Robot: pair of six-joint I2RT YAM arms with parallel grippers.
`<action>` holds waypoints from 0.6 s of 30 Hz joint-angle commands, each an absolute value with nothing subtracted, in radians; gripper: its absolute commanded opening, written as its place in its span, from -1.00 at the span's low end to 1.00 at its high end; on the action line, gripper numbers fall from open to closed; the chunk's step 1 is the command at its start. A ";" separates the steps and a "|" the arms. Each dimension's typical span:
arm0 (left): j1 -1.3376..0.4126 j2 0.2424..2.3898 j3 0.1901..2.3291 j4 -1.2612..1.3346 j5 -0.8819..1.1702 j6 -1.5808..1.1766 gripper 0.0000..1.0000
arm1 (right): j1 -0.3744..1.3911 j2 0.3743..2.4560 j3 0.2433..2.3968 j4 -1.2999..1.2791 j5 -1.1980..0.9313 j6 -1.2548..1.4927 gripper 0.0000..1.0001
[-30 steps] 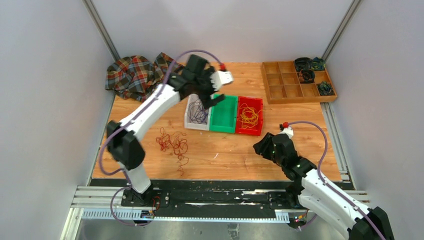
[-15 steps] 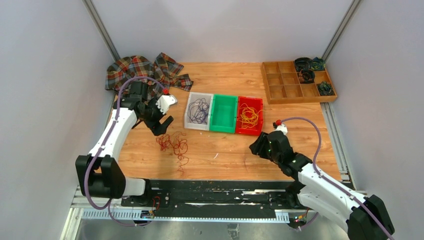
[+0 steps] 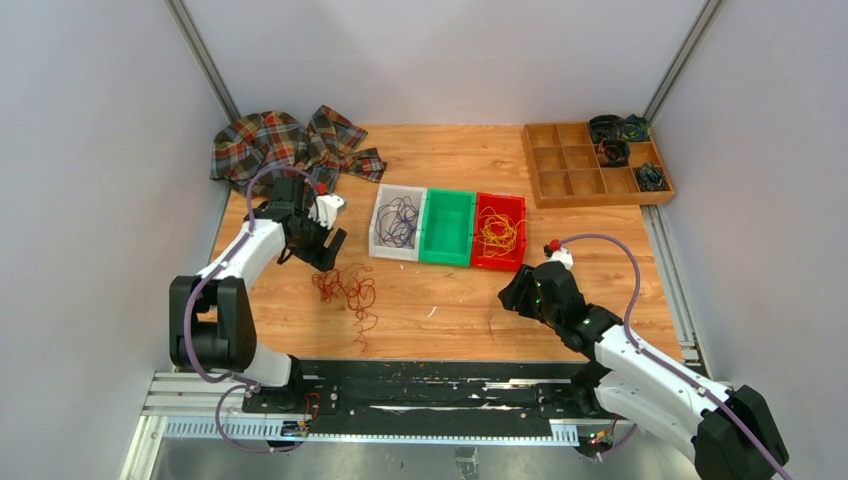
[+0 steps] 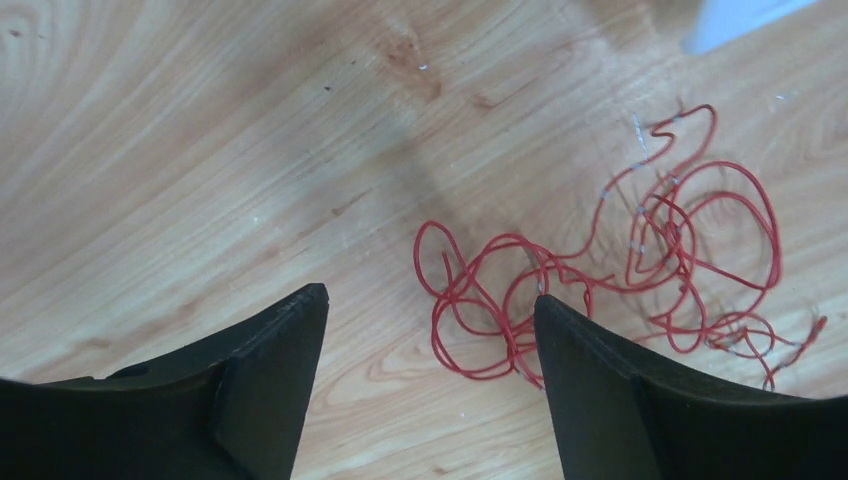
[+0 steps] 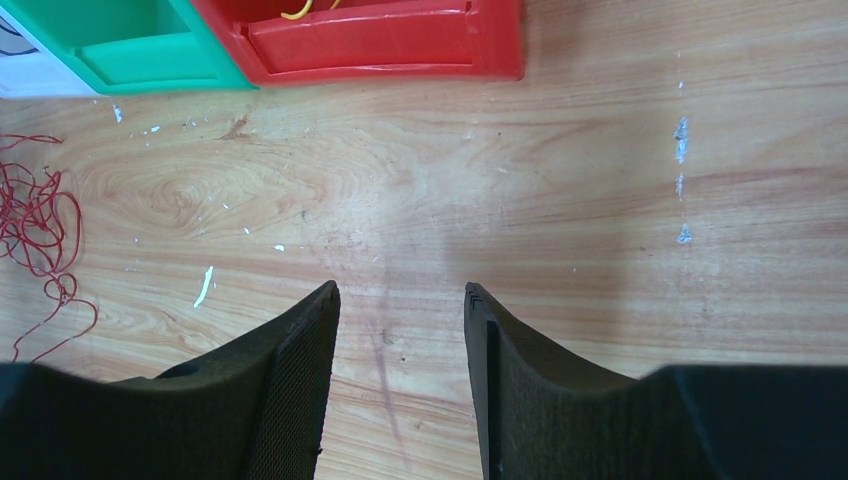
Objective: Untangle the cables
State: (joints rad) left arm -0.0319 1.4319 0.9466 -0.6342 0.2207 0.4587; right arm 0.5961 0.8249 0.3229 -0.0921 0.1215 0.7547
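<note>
Three bunches of cables: purple cables (image 3: 397, 222), yellow cables (image 3: 497, 232), dark red cables (image 3: 345, 288). Three bins: white bin (image 3: 392, 250), green bin (image 3: 447, 225), red bin (image 3: 497, 263). One plaid cloth (image 3: 270, 145). One wooden tray (image 3: 565, 160) — four dark coils (image 3: 612, 152) in it. Two grippers — left gripper (image 3: 325, 255), right gripper (image 3: 512, 292).

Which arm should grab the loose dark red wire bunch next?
Left. The left hand hovers open beside the dark red wire bunch; the right hand is farther off, near the red plastic bin.

Plaid cloth (image 3: 285, 145), green bin (image 3: 447, 228), wooden tray (image 3: 565, 160) on table (image 3: 450, 300)
</note>
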 commanded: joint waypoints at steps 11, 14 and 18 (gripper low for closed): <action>-0.014 1.614 1.021 -0.588 0.301 0.353 -0.14 | 0.620 0.822 0.358 -0.087 0.142 0.743 -0.02; -0.014 1.610 1.026 -0.591 0.327 0.346 -0.43 | 0.620 0.822 0.358 -0.087 0.143 0.742 -0.03; -0.014 1.575 1.026 -0.609 0.367 0.347 -0.86 | 0.620 0.822 0.359 -0.087 0.142 0.742 -0.03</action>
State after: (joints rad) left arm -0.0212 1.6112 1.0031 -0.5991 0.3042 0.3531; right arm 0.6056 0.8265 0.3229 -0.0921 0.1234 0.7547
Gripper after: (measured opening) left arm 0.137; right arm 0.490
